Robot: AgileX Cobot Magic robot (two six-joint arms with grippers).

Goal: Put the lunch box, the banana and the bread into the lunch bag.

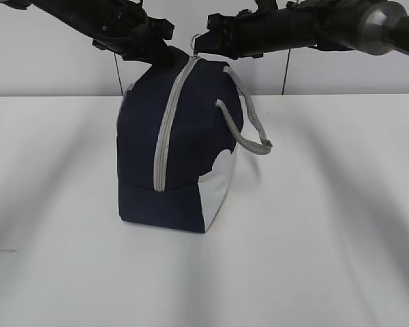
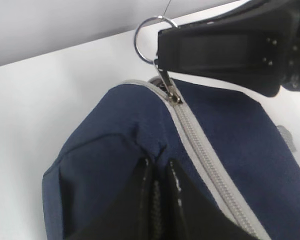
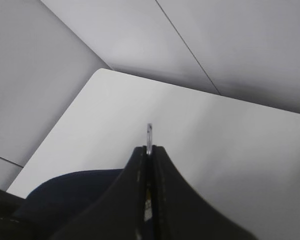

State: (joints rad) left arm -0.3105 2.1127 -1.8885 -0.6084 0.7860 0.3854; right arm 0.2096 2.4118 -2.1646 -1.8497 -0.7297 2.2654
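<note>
The navy-blue lunch bag (image 1: 184, 157) stands upright mid-table, its grey zipper (image 1: 167, 129) closed along the front and top. My right gripper (image 1: 206, 37) is shut on the zipper's ring pull (image 2: 149, 36) at the bag's top; the ring's edge pokes out between the fingertips in the right wrist view (image 3: 149, 134). My left gripper (image 1: 153, 51) is shut, pinching a fold of the bag's fabric (image 2: 157, 150) at the top left of the zipper. The lunch box, the banana and the bread are out of view.
The bag's grey strap handle (image 1: 249, 122) loops out to the right. The white table (image 1: 327, 225) spreads around the bag, with a grey wall (image 1: 54, 54) behind it.
</note>
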